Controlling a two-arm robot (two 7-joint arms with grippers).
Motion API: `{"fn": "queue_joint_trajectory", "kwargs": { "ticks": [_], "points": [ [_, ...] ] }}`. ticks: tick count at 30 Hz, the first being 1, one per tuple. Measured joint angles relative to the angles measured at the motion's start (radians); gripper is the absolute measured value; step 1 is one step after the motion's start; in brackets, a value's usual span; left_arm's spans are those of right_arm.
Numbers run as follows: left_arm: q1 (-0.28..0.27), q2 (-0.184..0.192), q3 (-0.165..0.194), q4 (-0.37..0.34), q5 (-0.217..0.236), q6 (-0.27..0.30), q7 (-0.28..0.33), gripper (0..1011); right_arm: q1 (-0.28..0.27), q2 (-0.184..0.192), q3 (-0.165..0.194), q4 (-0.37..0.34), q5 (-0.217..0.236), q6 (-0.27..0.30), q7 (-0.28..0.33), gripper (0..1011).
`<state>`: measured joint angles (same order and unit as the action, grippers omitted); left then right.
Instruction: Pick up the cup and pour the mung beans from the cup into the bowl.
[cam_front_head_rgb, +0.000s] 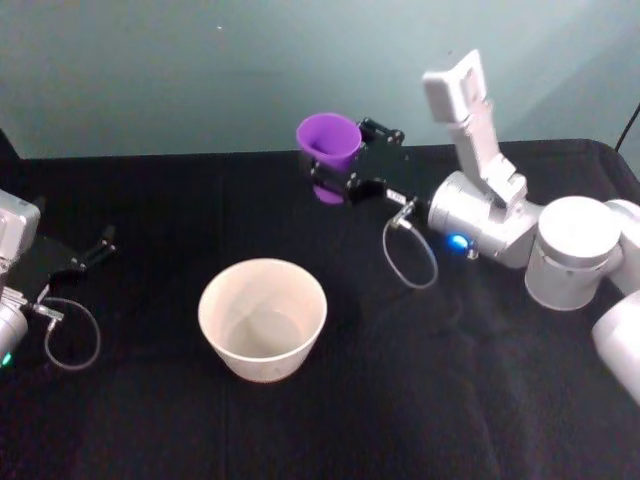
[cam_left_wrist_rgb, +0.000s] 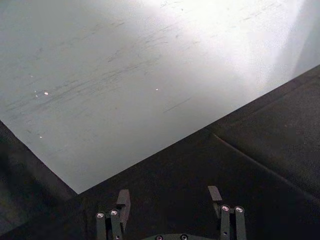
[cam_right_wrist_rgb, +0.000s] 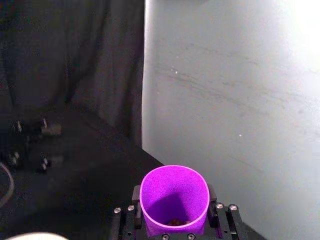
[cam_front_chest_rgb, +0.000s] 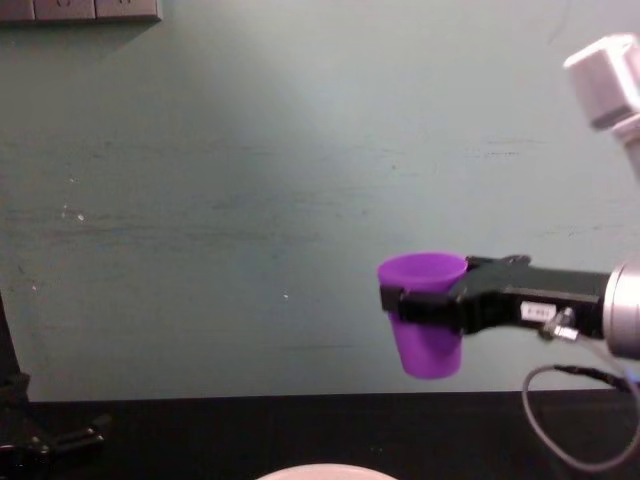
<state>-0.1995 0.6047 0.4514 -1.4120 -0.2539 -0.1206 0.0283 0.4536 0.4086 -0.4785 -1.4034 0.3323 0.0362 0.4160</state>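
The bowl (cam_front_head_rgb: 262, 355) sits close in front and looks empty, and the left gripper (cam_front_head_rgb: 98, 248) rests on the left with its fingers apart, holding nothing. Farther back, the right gripper (cam_front_head_rgb: 335, 160) squeezes the cup (cam_front_head_rgb: 328, 140), upright in the air with mung beans (cam_right_wrist_rgb: 175, 221) inside. The pouring is not done yet.

Head camera: downward over table (cam_front_head_rgb: 450, 380). Chest: low, level. Both share cup (cam_front_head_rgb: 328, 140).
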Motion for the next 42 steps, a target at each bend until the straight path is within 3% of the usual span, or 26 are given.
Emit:
{"fn": "queue_joint_trajectory", "kwargs": {
  "ticks": [2,5,9,10,13,18,19,24,29,42],
  "points": [
    [0.0,0.0,0.0,0.0,0.0,0.0,0.0,1012,-0.002,0.001,-0.015,0.005,-0.046,-0.029,-0.014,724],
    [0.0,0.0,0.0,0.0,0.0,0.0,0.0,1011,-0.009,0.011,-0.056,0.021,-0.173,-0.11,-0.059,724],
    [0.0,0.0,0.0,0.0,0.0,0.0,0.0,1011,-0.01,0.024,-0.093,0.029,-0.288,-0.166,-0.094,726],
    [0.0,0.0,0.0,0.0,0.0,0.0,0.0,1012,-0.011,0.031,-0.106,0.028,-0.336,-0.189,-0.111,726],
    [0.0,0.0,0.0,0.0,0.0,0.0,0.0,1011,-0.012,0.04,-0.123,0.022,-0.398,-0.215,-0.132,726],
    [0.0,0.0,0.0,0.0,0.0,0.0,0.0,1012,-0.012,0.038,-0.12,0.023,-0.385,-0.212,-0.13,726],
    [0.0,0.0,0.0,0.0,0.0,0.0,-0.001,1011,-0.014,0.044,-0.128,0.02,-0.422,-0.226,-0.143,724],
    [0.0,0.0,0.0,0.0,0.0,0.0,0.0,1011,-0.019,0.047,-0.128,0.01,-0.456,-0.236,-0.153,726],
    [0.0,0.0,0.0,0.0,0.0,0.0,0.0,1011,-0.029,0.052,-0.137,-0.008,-0.524,-0.256,-0.172,726],
    [0.0,0.0,0.0,0.0,0.0,0.0,0.0,1012,-0.039,0.054,-0.141,-0.02,-0.624,-0.279,-0.185,726]
  ]
}}
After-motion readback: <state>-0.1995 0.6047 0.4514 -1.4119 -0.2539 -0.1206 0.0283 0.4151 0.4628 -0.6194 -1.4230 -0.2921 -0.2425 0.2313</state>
